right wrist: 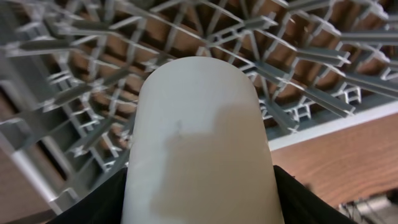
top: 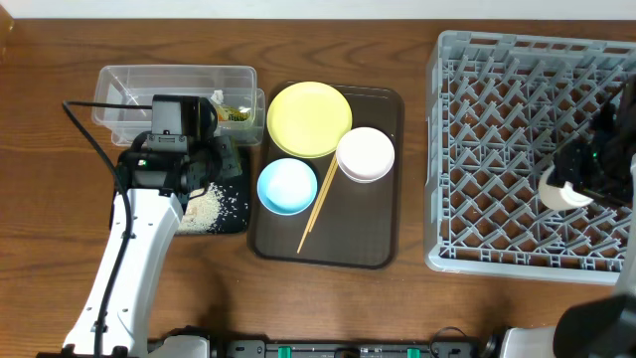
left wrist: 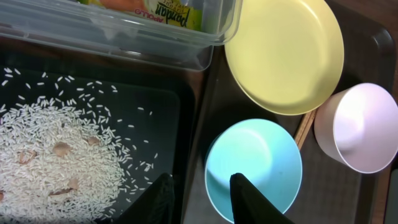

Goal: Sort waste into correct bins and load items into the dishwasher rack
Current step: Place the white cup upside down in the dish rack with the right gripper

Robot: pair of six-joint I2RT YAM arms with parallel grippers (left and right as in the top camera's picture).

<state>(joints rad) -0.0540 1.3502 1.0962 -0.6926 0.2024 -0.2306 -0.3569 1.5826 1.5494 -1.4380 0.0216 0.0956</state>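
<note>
**Cup gripped over the rack; left claw partly open beside the blue bowl**

A brown wooden table [top: 60, 199] is seen from above. At its left, a clear container [top: 149, 85] is set behind a black tray [top: 237, 169], on which white rice scraps [top: 204, 211] are scattered. The yellow-green wrapper [top: 237, 113] is seen at the container's right end. The left arm [top: 139, 239] is stretched over both bins. On the dark brown serving tray [top: 383, 249] in the middle are laid the yellow plate [top: 308, 119], the light blue bowl [top: 287, 186], the white bowl [top: 366, 154] and the chopsticks [top: 316, 209], which are slanted between the two bowls. At the right stands the grey rack [top: 497, 149], and the small white cup [top: 562, 194] is seen over its right part.

From the left wrist, the left gripper [left wrist: 199, 202] is shown partly open, with nothing held. One finger is placed over the black tray's edge, the other over the blue bowl's rim.

From the right wrist, the right gripper [right wrist: 199, 208] is shown clamped on the cup, with a dark finger pressed to each side. Whether the cup touches the pegs cannot be told.
</note>
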